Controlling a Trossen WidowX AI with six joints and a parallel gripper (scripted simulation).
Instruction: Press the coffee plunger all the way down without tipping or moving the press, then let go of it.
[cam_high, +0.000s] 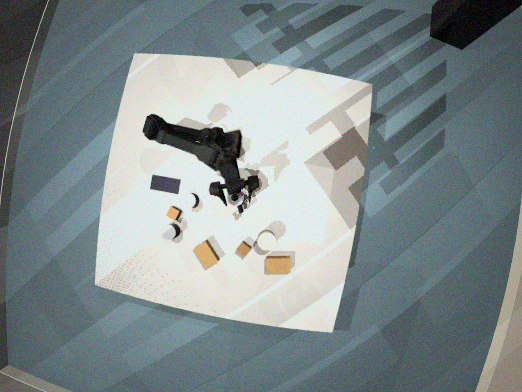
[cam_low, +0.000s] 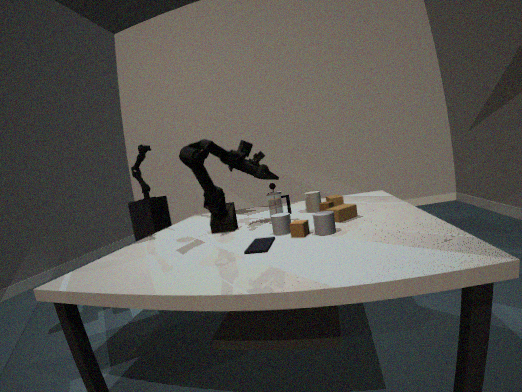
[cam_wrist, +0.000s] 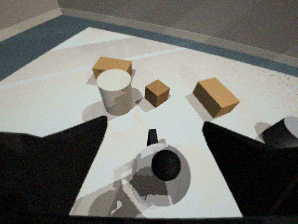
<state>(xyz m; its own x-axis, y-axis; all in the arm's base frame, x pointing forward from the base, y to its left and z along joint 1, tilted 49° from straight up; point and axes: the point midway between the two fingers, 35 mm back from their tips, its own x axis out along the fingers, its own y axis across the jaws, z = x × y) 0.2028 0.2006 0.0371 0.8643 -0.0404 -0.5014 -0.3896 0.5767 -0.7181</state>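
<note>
Hovering over the coffee press (cam_wrist: 159, 176), we held our gripper (cam_wrist: 155, 131) spread wide and empty, clear of the plunger knob (cam_wrist: 165, 165). The press stood upright.

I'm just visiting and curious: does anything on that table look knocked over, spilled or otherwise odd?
Nothing stands out. The coffee press stands upright near the cups and boxes, its black knob between the fingers of the open hand, which touch nothing. The white cup and brown boxes sit flat, and no spill shows.

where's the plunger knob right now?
In the wrist view the black plunger knob sits low in the middle, atop the coffee press, below the gap of the open gripper, with the small brown cube beyond.
</note>
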